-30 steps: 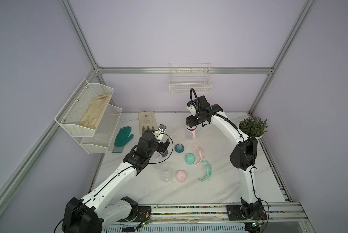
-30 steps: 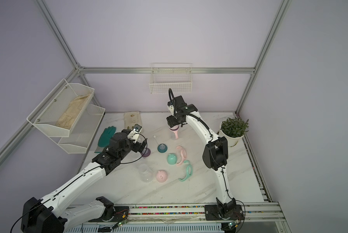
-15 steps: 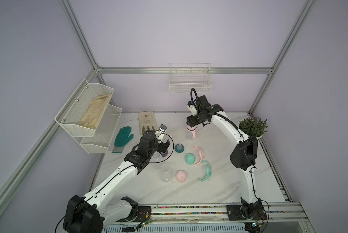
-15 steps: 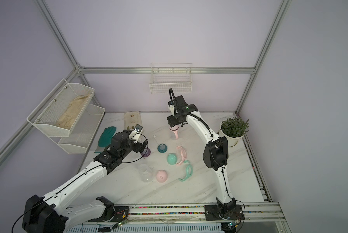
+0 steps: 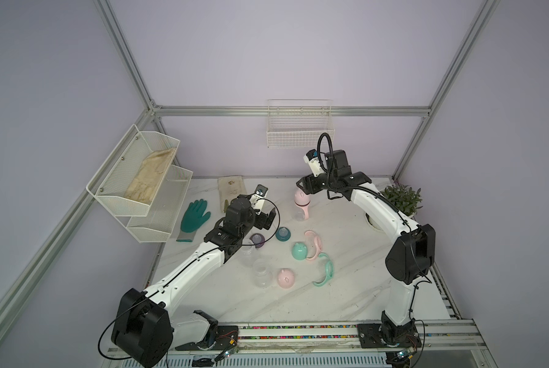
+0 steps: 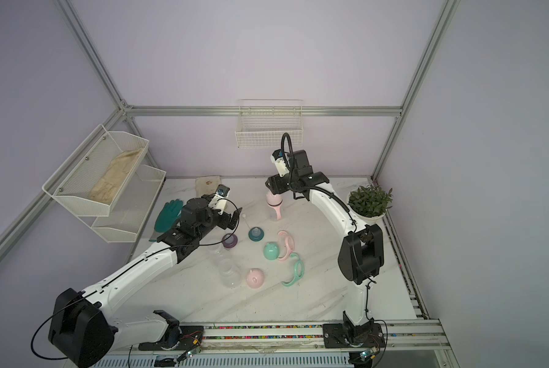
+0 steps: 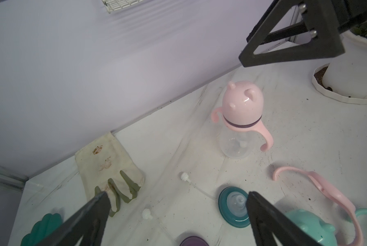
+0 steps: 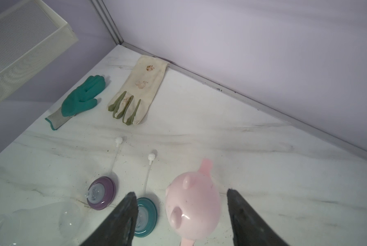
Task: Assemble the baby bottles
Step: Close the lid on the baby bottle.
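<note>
One down, two to go: a finished pink bottle (image 5: 300,206) stands capped, collared and handled near the back of the table (image 5: 346,302). The right gripper (image 8: 180,192) is poised over its eared cap, jaws parted to either side and gripping nothing. Nearer the front, the makings of two more bottles lie loose. Two clear bodies sit side by side, one (image 5: 248,252) partly behind the left arm and the other (image 5: 262,274) in the open. A purple collar (image 5: 258,239) and a teal collar (image 5: 282,233) rest nipple-up. A mint cap (image 5: 299,251) sits just beside a pink handle ring (image 5: 314,244), with a pink cap (image 5: 286,277) and a mint handle ring (image 5: 325,270) close by. The left gripper (image 7: 177,195) hovers empty above the collars, jaws at full spread. By this reckoning about a third of the job looks done. Each loose body has yet to receive its collar, ring and cap, and neither arm has a part in hand.
</note>
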